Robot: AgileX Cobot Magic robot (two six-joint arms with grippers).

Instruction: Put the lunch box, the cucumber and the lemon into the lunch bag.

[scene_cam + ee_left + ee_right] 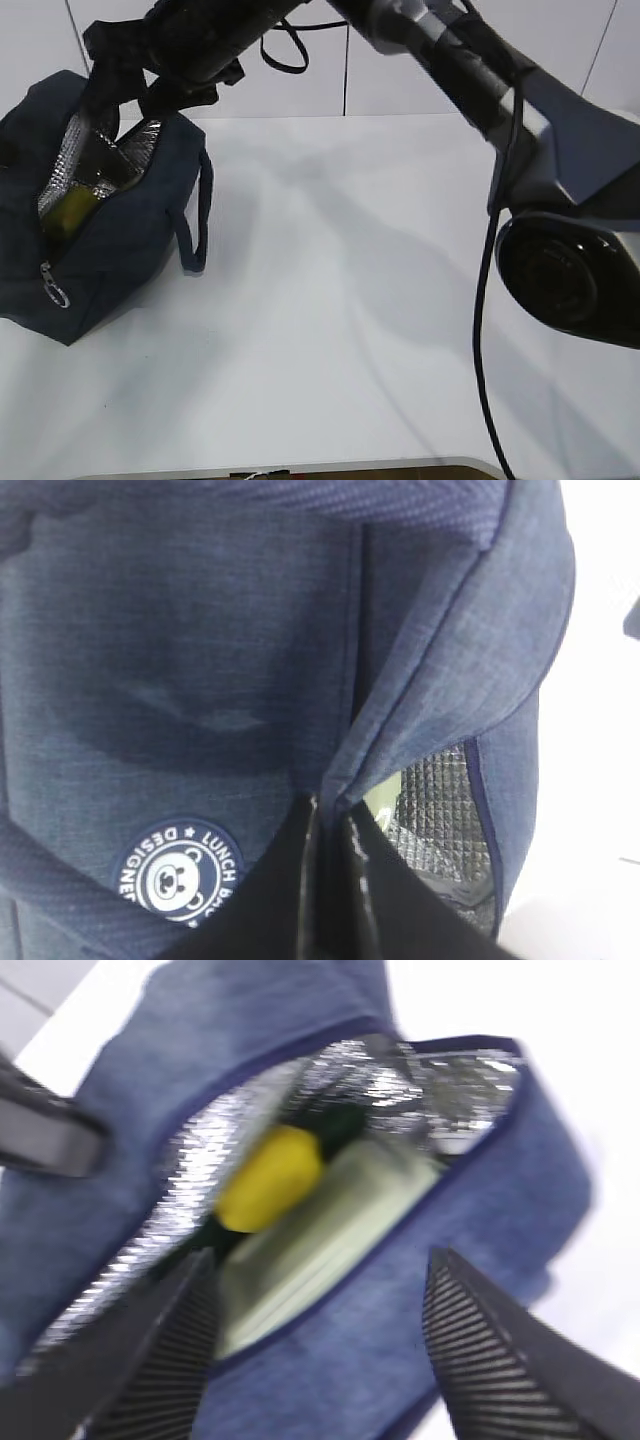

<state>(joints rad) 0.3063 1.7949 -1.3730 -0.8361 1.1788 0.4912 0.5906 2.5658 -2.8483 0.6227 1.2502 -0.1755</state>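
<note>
Right gripper (320, 1350) gapes wide above the lunch bag (480, 1290) rim — inside: one lemon (268, 1190), one cucumber (335, 1125), one lunch box (330, 1225).

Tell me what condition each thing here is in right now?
lunch bag: unzipped, mouth held open.
lemon: inside the bag, on top.
cucumber: inside the bag, mostly under the lemon.
lunch box: inside the bag, lid on.
left gripper: shut on the bag's edge.
right gripper: open, empty, above the bag's mouth.

"LUNCH" on lunch bag (200, 680) logo (178, 872)
</note>
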